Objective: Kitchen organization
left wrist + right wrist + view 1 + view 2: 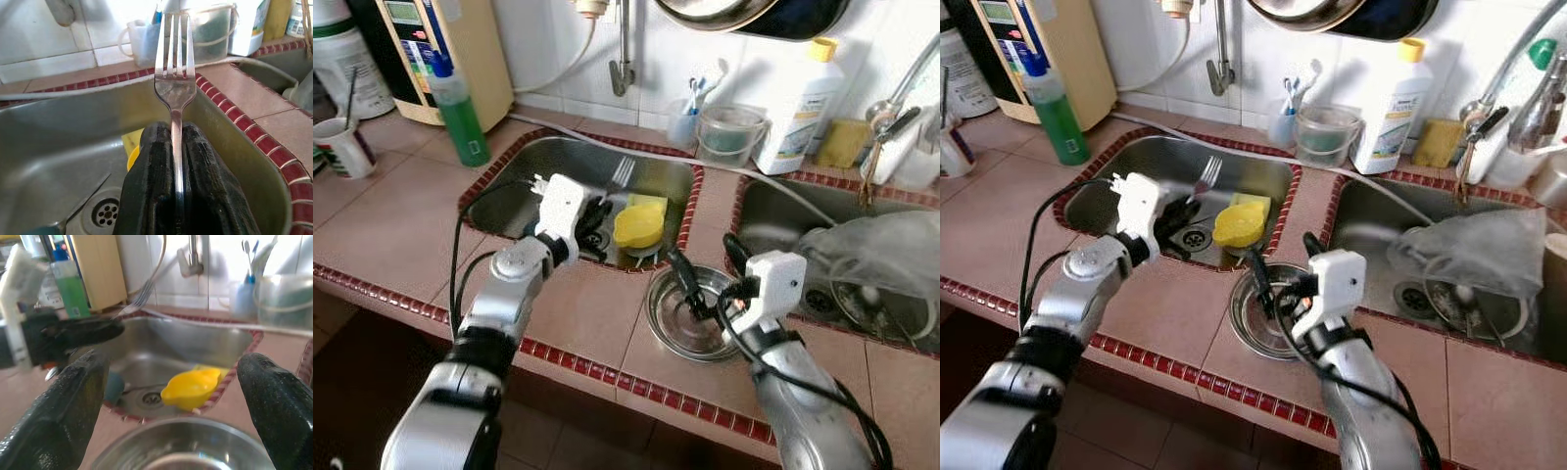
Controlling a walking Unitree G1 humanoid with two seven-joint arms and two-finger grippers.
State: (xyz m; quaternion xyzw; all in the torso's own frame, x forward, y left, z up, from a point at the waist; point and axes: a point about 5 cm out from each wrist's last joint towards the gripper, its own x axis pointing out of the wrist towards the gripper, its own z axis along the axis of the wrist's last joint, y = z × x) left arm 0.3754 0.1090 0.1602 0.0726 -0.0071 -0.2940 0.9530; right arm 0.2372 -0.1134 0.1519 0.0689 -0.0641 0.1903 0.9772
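**Clearly mid-lift: fork pinched over the left sink, bowl waiting on the bench**

Now the left tool [595, 217] sits at the centre of the left eye view, over the left sink [509, 186], its two black fingers pressed tight together on the handle of a fork [620, 174]. The fork points up and away toward the tiled wall, tines clear of the basin — the left wrist view shows the handle squeezed squarely between the pads. Below it in the basin lie a yellow cup-shaped piece [638, 225] near the drain and a yellow sponge [647, 202] just behind.

The right tool [697, 290] is lower and right of centre, hovering at the steel bowl [675, 328] that stands on the tiled bench [391, 225] between the two sinks. Its fingers are spread wide with nothing between them; the right wrist view shows them straddling the bowl's far rim.

The step in hand looks like clearing cutlery out of the sink. The next move probably calls for carrying the fork across the red-tiled sink edge and setting it down somewhere sensible — perhaps the bowl — while the right tool either steadies that bowl or moves aside. The grip on the thin handle is narrow, so the fork could swivel if swung fast.
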